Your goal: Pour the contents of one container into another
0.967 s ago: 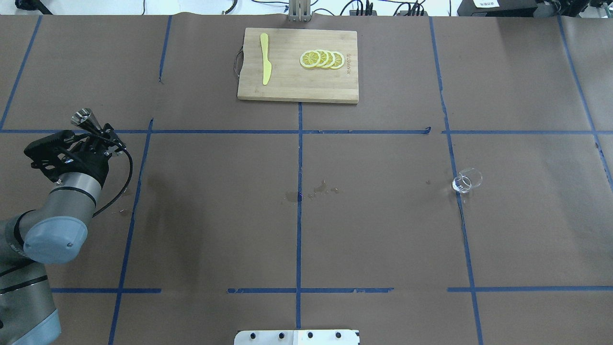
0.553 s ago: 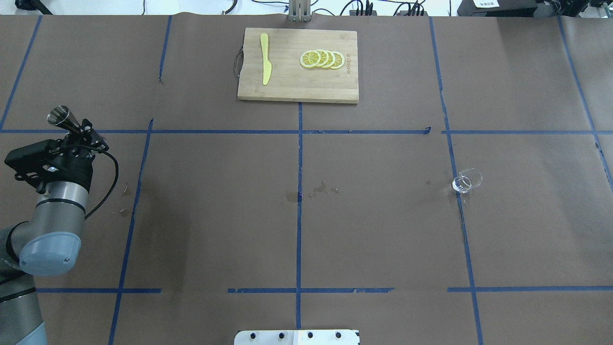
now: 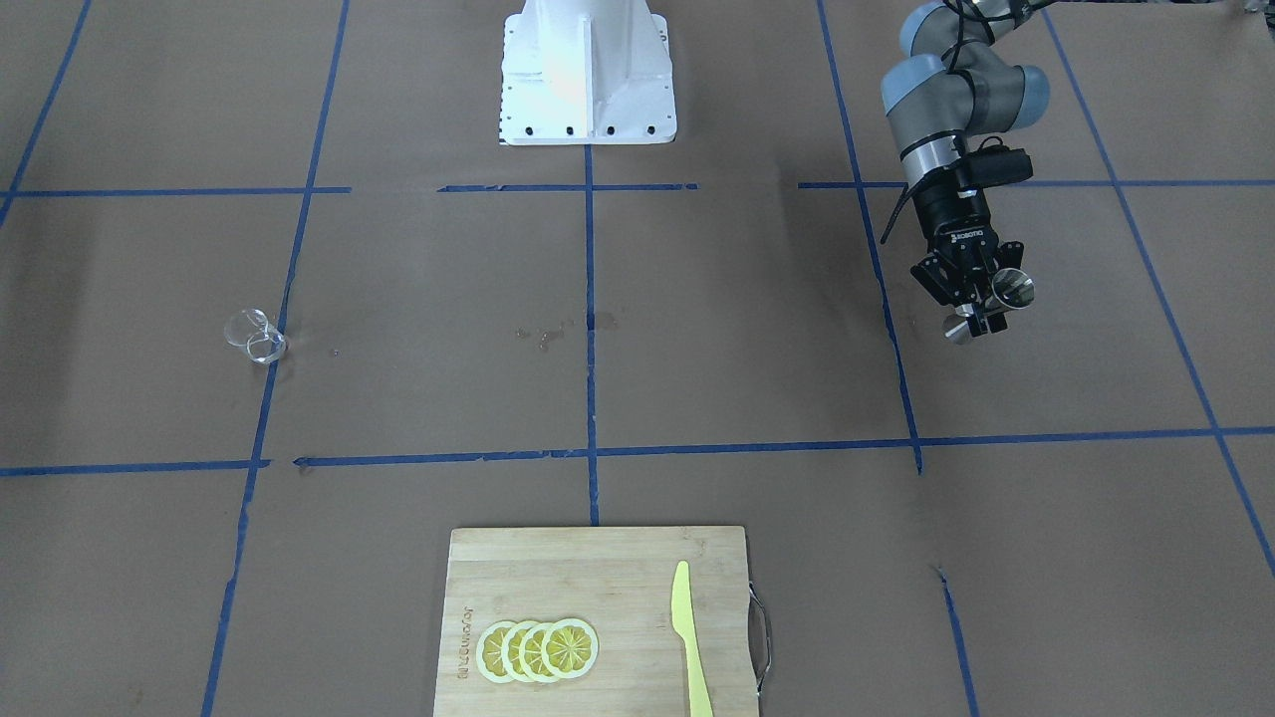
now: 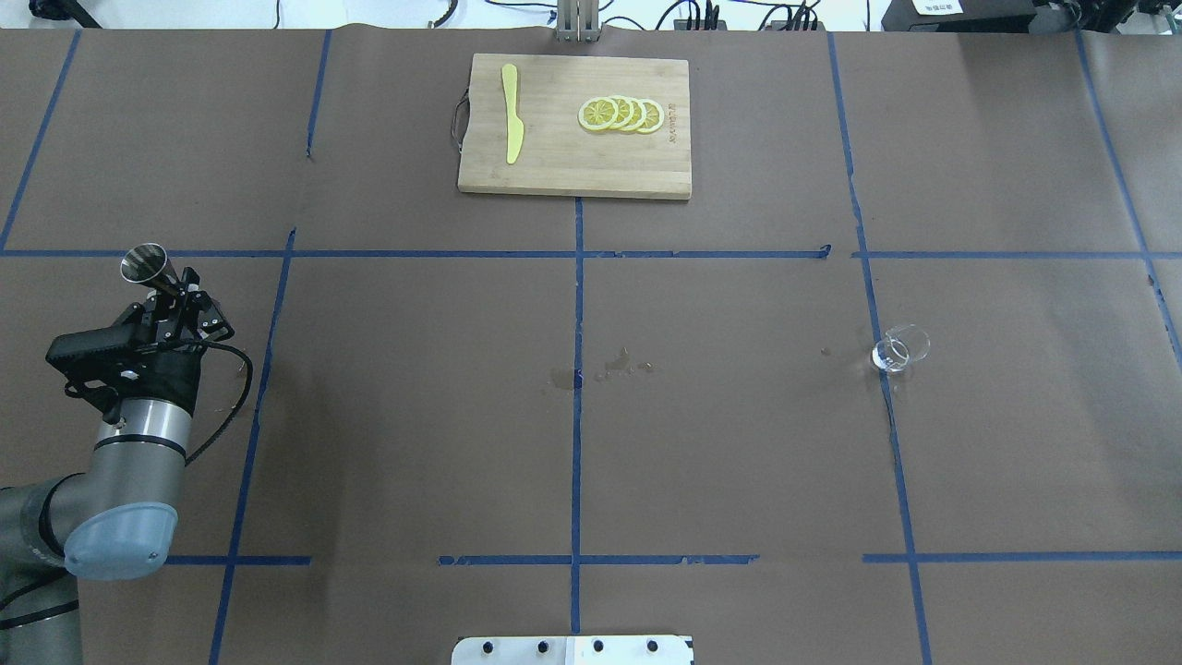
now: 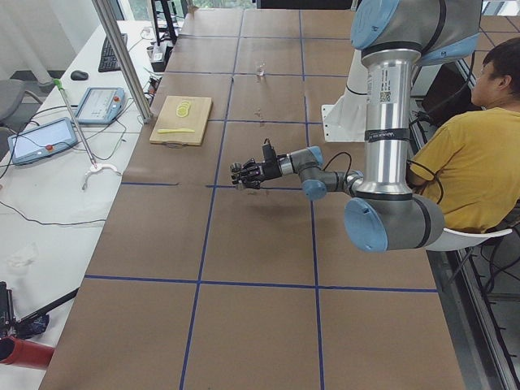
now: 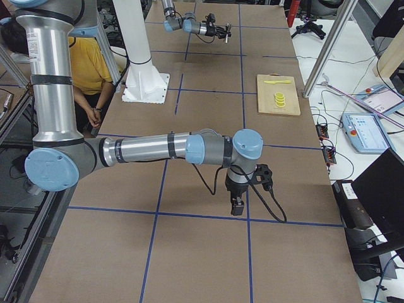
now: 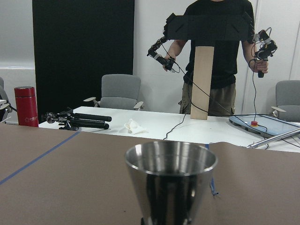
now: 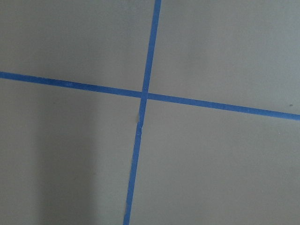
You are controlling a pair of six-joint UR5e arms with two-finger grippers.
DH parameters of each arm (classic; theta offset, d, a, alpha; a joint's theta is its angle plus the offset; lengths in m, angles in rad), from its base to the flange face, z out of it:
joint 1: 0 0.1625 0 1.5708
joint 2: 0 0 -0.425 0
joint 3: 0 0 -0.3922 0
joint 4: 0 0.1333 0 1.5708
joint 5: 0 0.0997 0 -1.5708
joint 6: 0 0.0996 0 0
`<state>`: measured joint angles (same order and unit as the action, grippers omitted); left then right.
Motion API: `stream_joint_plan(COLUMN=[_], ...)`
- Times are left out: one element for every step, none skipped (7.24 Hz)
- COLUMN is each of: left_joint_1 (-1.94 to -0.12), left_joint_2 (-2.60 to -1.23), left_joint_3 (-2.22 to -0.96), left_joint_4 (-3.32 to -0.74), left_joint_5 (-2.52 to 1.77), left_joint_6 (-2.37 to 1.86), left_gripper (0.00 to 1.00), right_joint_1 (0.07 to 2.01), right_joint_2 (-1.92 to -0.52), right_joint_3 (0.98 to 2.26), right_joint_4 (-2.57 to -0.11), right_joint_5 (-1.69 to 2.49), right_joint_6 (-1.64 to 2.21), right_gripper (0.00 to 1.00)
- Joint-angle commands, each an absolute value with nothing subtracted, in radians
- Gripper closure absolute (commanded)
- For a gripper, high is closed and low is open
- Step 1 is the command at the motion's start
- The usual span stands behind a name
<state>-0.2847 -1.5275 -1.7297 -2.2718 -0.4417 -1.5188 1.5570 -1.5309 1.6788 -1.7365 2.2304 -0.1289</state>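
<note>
The left tool [image 4: 181,288], at the left edge of the overhead view, is closed on the narrow waist of the shiny steel hourglass-shaped jigger [image 4: 146,264] and holds it off the brown paper-covered table [image 4: 416,416]. In that view one open cone points toward the upper left, while the other cone is hidden behind the black fingers. In the front-facing view the left tool [image 3: 986,313] sits at the upper right, and both ends of the jigger [image 3: 1015,290] stick out on either side of the fingers. The left wrist view shows only the jigger's upper cone [image 7: 171,185], its lower part cut off by the bottom edge.

The small clear glass cup [image 4: 900,350] rests on the table at the right of the overhead view, touching a blue tape line [image 4: 885,305] and well apart from the jigger. In the front-facing view the cup [image 3: 256,335] is a faint outline at the left, and whether it holds liquid cannot be made out.

The right tool [image 6: 237,205] shows only in the right side view, pointing down near the table, and I cannot tell whether it is open or closed.

A wooden cutting board [image 4: 572,162] at the top centre carries a yellow plastic knife [image 4: 511,115] and a row of lemon slices [image 4: 621,114].
</note>
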Motion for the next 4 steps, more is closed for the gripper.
stream_joint_plan(left_joint_1=[-0.241,-0.220,-0.200,-0.184], left_joint_2=[-1.531,-1.531,-1.531,-1.529], left_joint_3=[-1.718,-1.718,-1.718,-1.718], left_joint_4=[-2.272,-2.272,-2.272,-2.273], left_joint_5=[-0.437,-0.439,-0.439,-0.439], left_joint_6=[-1.497,-1.496,-1.493,-1.493], left_gripper=[1.00,1.00,1.00,1.00], right_joint_1=[1.557,1.557,1.557,1.557], right_joint_2=[-1.529,-1.531,-1.529,-1.529], right_joint_3=[1.677,1.677,1.675,1.674], right_joint_4=[-1.736,-1.736,-1.736,-1.736], right_joint_5=[2.229,2.229,2.229,2.229], right_joint_6=[-0.129,-0.129,-0.129,-0.130], right_gripper=[0.00,0.00,0.00,0.00])
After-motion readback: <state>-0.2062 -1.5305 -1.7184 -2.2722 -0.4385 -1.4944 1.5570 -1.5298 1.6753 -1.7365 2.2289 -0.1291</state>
